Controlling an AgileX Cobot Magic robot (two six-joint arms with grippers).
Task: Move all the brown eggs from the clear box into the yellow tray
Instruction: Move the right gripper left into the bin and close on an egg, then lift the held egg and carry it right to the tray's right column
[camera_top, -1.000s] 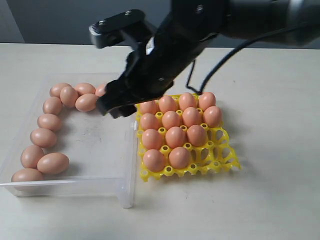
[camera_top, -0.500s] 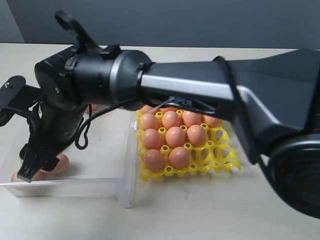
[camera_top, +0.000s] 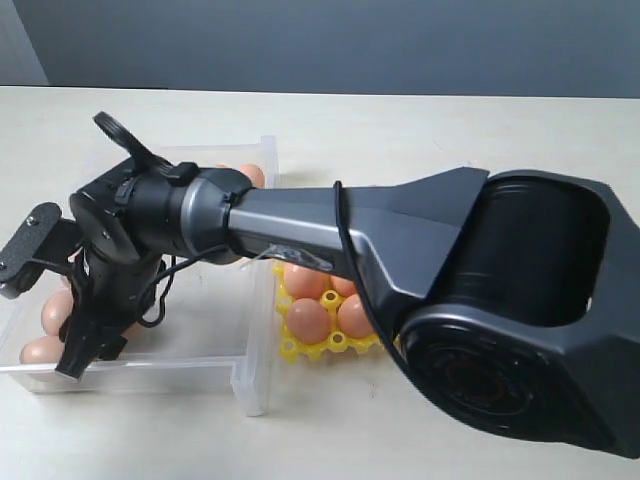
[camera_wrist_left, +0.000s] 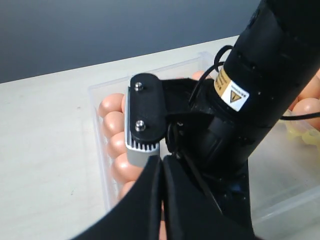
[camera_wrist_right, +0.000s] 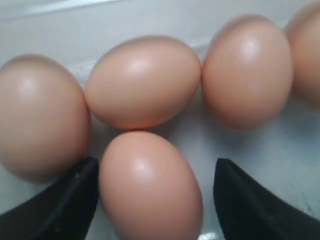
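My right gripper (camera_top: 84, 350) reaches across into the near left corner of the clear box (camera_top: 205, 318). It stands open over one of the brown eggs (camera_wrist_right: 150, 185): one finger (camera_wrist_right: 67, 200) is close against the egg and the other finger (camera_wrist_right: 252, 200) is apart from it. Three more eggs (camera_wrist_right: 142, 82) lie just beyond, touching one another. The yellow tray (camera_top: 291, 351) to the right of the box is mostly hidden by the arm, and two eggs (camera_top: 308, 320) show in its front row. My left gripper (camera_wrist_left: 161, 161) is shut with nothing in it and hangs outside the box, on the near side.
The right arm's thick black body (camera_top: 330, 230) crosses the whole box and tray. Its camera block (camera_wrist_left: 145, 117) sits just ahead of my left gripper. A row of eggs (camera_wrist_left: 117, 122) lines the box wall (camera_wrist_left: 98, 135). Pale tabletop (camera_top: 520, 130) surrounds both containers.
The right arm has swung from above the box's right side to its near left corner and come down among the eggs. It now hides most of the tray. Its jaws stayed open.
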